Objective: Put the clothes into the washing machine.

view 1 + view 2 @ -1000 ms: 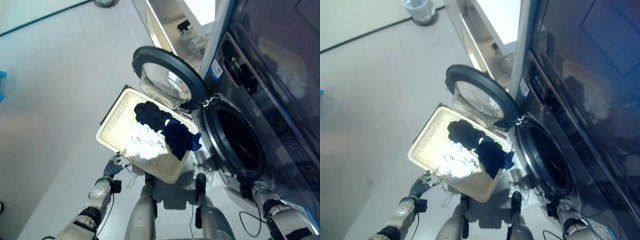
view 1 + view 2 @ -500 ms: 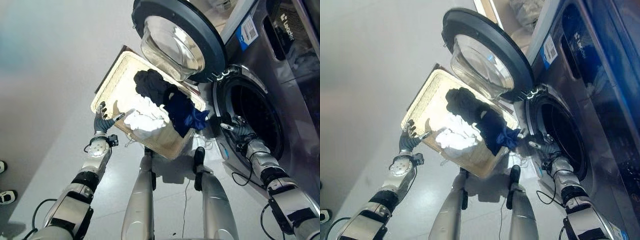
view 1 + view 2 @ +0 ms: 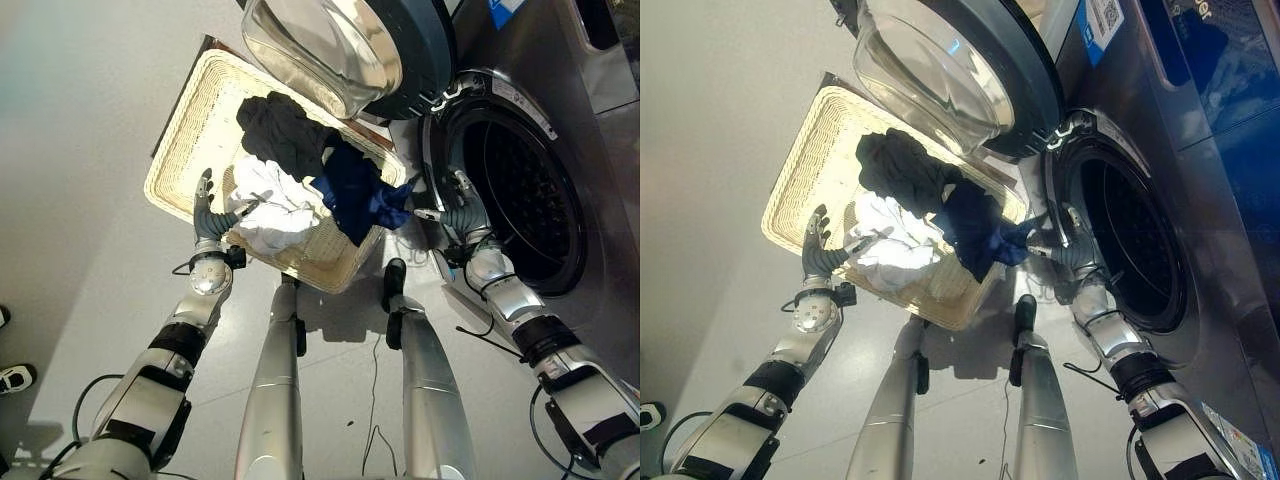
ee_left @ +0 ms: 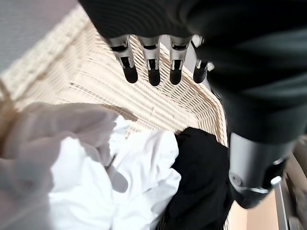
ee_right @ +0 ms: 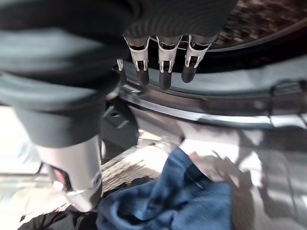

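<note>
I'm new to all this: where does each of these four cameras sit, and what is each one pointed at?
Left eye view: on the head, looking down at the wicker basket of clothes, the washing machine drum, and both arms and hands.
Right eye view: beside it on the head, same scene slightly shifted.
Left wrist view: on the left wrist, looking along the open left hand into the basket at the white cloth.
Right wrist view: on the right wrist, looking along the open right hand at the drum rim and blue cloth.
Shared: both eyes show the same basket that the left wrist sees.

A person's white shoe point(image 3: 12, 379) rests on the pale grey floor point(image 3: 80, 120) at the left edge.
</note>
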`<state>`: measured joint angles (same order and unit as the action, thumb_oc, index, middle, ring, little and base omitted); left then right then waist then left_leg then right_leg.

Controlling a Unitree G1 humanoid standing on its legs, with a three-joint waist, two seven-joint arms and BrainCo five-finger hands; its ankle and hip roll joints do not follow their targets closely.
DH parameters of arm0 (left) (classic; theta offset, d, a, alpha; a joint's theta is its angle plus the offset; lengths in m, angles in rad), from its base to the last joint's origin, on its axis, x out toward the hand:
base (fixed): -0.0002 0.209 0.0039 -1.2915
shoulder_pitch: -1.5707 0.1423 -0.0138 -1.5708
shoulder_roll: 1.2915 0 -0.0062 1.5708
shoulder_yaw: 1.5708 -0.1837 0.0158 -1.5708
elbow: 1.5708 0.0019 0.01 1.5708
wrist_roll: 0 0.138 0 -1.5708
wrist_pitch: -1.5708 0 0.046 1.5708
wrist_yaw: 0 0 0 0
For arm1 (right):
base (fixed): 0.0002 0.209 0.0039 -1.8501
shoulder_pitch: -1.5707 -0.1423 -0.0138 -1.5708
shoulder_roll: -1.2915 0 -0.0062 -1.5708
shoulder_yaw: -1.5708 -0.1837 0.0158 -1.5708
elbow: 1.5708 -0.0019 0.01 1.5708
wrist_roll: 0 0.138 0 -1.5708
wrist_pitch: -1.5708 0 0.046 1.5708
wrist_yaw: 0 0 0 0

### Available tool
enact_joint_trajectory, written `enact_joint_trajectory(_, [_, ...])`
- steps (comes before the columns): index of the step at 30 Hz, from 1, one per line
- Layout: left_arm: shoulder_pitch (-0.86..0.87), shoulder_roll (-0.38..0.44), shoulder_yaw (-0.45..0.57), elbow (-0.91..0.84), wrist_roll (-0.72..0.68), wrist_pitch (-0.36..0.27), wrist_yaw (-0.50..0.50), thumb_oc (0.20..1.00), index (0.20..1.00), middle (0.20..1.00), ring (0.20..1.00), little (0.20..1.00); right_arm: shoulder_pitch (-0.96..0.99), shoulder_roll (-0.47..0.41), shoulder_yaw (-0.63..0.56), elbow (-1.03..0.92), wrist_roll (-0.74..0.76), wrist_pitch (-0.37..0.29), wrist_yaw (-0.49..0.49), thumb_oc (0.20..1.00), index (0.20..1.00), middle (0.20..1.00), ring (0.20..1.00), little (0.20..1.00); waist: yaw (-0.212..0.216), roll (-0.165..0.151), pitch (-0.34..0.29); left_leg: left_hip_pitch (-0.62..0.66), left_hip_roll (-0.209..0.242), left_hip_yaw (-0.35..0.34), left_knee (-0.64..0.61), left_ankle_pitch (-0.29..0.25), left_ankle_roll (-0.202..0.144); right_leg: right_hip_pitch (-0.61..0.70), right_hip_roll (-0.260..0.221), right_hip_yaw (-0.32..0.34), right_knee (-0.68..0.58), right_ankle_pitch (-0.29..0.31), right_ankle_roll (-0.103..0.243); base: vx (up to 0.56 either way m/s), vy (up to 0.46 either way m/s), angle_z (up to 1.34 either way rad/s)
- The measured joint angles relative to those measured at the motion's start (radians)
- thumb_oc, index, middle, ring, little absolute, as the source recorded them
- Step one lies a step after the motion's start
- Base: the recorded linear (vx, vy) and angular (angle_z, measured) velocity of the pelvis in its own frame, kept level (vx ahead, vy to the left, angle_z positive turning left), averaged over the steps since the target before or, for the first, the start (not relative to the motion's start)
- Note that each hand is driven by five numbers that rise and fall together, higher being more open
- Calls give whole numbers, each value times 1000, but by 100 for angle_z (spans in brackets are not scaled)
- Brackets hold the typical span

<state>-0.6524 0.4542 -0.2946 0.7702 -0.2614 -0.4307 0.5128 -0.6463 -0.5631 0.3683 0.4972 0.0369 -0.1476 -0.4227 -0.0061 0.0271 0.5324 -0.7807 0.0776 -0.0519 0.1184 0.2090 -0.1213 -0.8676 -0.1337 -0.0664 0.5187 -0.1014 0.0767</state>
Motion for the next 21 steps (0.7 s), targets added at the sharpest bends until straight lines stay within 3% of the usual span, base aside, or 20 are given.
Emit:
enact_joint_trajectory(8, [-47, 6, -6, 4, 85, 0, 46, 1000, 1000, 1000, 1000, 1000, -23, -2, 68, -100, -229, 2, -77, 1000, 1000, 1000, 1000, 1000, -8, 0, 0, -34, -3, 7, 10, 1, -2, -49, -6, 3, 35, -14, -4, -2, 17, 0])
enact_joint_trajectory(21, [-70, 7, -7, 45, 130, 3, 107, 1000, 1000, 1000, 1000, 1000, -74, 4, 172, -103, -283, -6, -83, 1000, 1000, 1000, 1000, 1000, -6, 0, 0, -77, -6, -5, 16, 7, -11, -106, -10, 0, 80, -34, -7, 3, -1, 1])
